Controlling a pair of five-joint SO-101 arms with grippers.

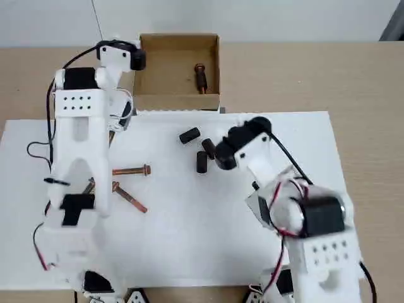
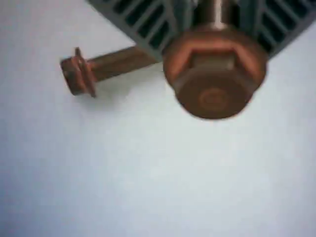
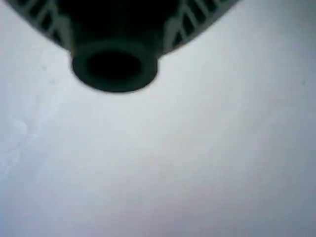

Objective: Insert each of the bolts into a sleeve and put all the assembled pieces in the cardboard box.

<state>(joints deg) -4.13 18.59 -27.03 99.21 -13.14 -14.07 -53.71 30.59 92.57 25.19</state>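
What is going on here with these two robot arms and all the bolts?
The left gripper is shut on a copper-coloured bolt, and the right gripper is shut on a black sleeve, both over the white sheet. One assembled piece already lies in the cardboard box. Some loose bolts and loose sleeves lie on the sheet, not yet paired.
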